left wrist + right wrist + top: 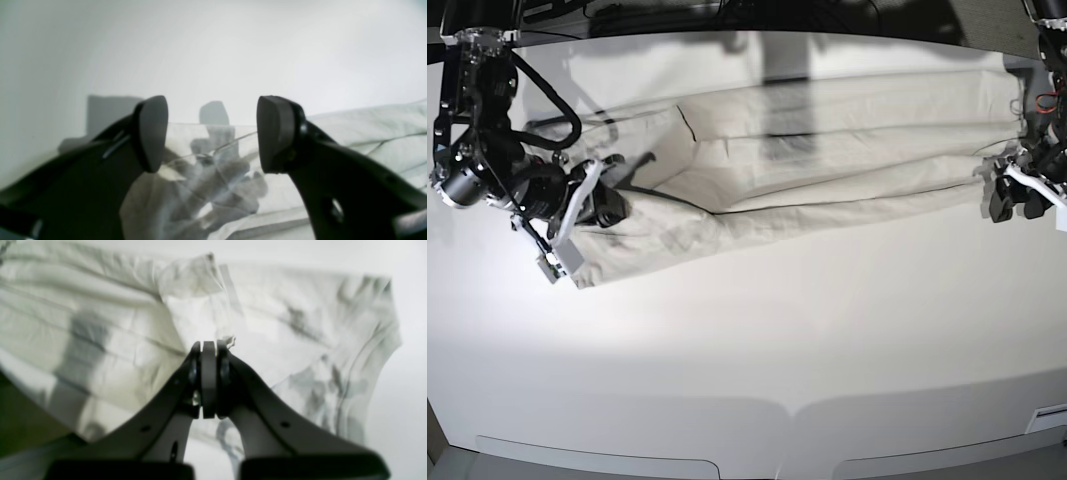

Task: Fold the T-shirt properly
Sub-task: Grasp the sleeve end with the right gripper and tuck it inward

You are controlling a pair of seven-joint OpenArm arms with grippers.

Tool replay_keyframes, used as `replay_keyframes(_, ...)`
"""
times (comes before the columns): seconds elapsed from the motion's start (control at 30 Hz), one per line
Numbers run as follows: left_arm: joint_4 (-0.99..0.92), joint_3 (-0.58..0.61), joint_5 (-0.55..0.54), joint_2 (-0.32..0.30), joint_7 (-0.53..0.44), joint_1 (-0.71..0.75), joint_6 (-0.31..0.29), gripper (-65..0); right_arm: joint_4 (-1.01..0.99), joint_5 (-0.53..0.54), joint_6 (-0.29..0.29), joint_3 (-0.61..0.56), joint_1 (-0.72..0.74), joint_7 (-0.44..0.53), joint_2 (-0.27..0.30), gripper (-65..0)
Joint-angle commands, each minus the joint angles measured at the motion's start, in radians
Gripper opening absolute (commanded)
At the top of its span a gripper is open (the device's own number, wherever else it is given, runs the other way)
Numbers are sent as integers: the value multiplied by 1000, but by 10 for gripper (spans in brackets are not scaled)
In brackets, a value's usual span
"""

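You see the T-shirt (827,150) is soft, wrinkled cloth, pale and matt. Your table (747,330) looks smooth and white. The jaws are dark, matt plastic.

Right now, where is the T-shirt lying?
In the base view the T-shirt is stretched across the far half of the white table, between the right gripper and the left gripper.

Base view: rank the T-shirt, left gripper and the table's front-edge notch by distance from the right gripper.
1. T-shirt: pinched in the right gripper, view's left.
2. Front-edge notch: bottom centre.
3. Left gripper: far right, at the shirt's other end.
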Motion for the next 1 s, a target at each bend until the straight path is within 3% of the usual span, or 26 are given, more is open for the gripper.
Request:
replay_keyframes(0.0,18,-7,-14,-19,-23,-9,-1,-242,20,27,3,9,6,8,23,-650)
replay_keyframes(0.43,18,-7,-14,-19,-16,-6,-1,-242,85,55,3,14,-15,-55,52,-650)
replay_keyframes(0.67,18,-7,-14,-19,-16,-6,-1,-242,133,55,3,14,-21,-60,109,-650)
replay_keyframes(0.97,18,-7,-15,-19,-9,-6,-1,-242,127,56,4,14,-101,-36,105,-650)
